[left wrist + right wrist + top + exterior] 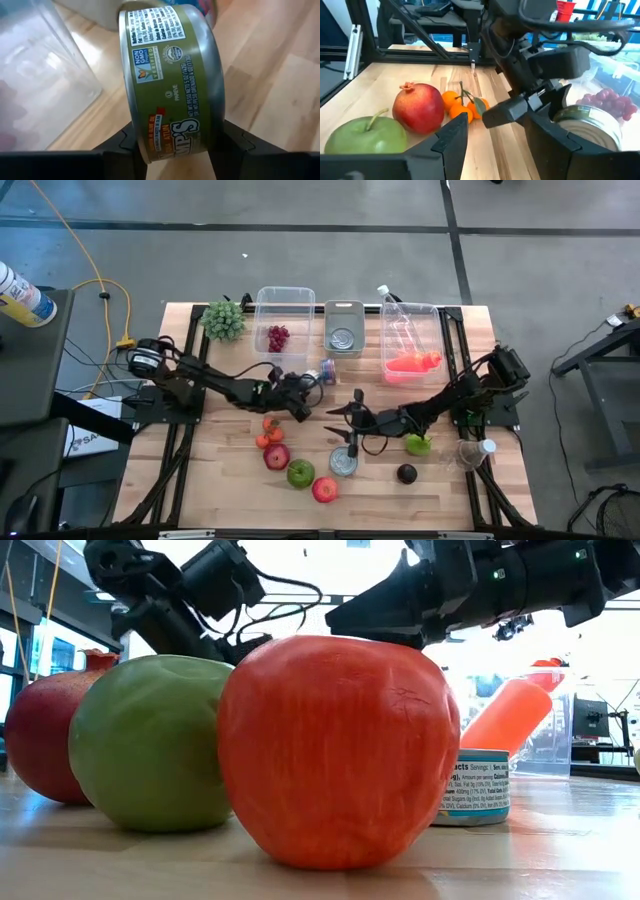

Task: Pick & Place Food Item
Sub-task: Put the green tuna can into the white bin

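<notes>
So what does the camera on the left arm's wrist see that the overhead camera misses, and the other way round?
Only the wrist camera shows the olive-green can up close, printed label readable, sitting between the left claw fingers. Only the overhead camera shows the whole table: the right claw, the red apple, green apple, pomegranate, tangerines and the bin with the bottle. Both show the wooden tabletop and the clear bin beside the left claw.
</notes>
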You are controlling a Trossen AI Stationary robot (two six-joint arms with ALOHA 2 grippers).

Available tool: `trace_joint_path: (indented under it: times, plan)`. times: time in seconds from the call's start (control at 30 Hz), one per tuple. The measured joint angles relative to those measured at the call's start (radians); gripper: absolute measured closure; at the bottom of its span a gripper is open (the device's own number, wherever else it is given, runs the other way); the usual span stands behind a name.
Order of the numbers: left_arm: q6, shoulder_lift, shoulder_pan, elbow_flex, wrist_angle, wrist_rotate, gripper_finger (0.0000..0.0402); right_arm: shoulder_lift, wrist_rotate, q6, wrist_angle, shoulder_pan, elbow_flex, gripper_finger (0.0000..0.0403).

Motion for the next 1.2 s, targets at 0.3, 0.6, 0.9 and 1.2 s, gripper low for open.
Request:
trace_joint_path:
  times: [0.3, 0.6, 0.9, 1.2]
  plan:
    - [0.034, -0.106, -0.158, 0.000, -0.042, -0.109, 0.0257, -0.001, 0.006, -0.001, 0.002, 0.014, 0.000, 0.0219]
    - [0.041, -0.259, -0.321, 0.000, -0.106, -0.156, 0.0257, -0.183, -0.109, 0.089, -0.156, 0.050, 0.000, 0.0219]
    - [0.056, -0.262, -0.387, 0.001, -0.101, -0.171, 0.0257, -0.224, -0.151, 0.086, -0.201, 0.095, 0.000, 0.0201]
    - [0.076, -0.262, -0.393, 0.001, -0.083, -0.168, 0.0257, -0.224, -0.094, 0.192, -0.282, 0.051, 0.000, 0.0132]
